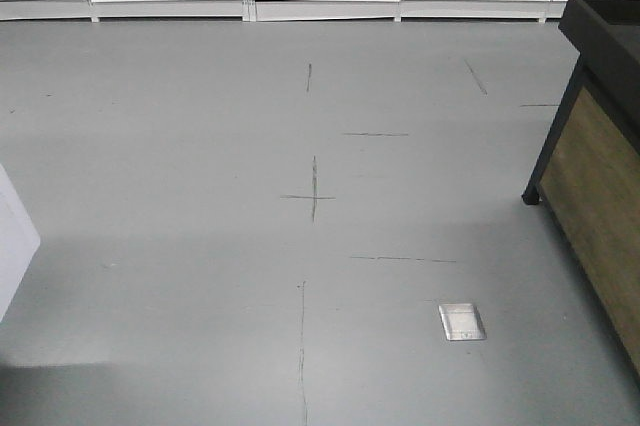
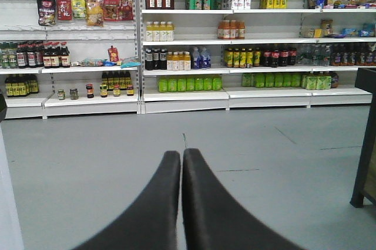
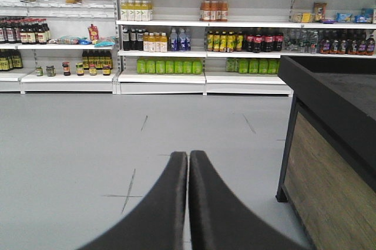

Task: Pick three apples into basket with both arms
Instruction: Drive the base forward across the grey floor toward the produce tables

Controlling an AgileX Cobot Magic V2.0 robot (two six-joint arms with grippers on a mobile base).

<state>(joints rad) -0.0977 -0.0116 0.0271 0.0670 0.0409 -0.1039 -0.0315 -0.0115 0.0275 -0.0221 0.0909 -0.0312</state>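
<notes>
Left gripper point(image 2: 181, 155): black curved fingers pressed together, nothing held, aimed level at white metal shelving point(image 2: 188, 94) at 12 o'clock. Right gripper point(image 3: 188, 156): likewise closed, empty; black-framed wood-panelled counter point(image 3: 329, 162) at 3 o'clock. Green plastic bottles point(image 2: 189, 83) lined along low shelf. Smooth grey floor point(image 1: 200, 196) marked with thin crosses. Apples, basket: location cannot be told.

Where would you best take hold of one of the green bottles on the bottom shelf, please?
Probably around its body, coming straight in from the aisle side. The green bottles stand upright, packed side by side on the bottom shelf, with another shelf close above, so only their fronts are open. An end bottle leaves more room beside it.
</notes>
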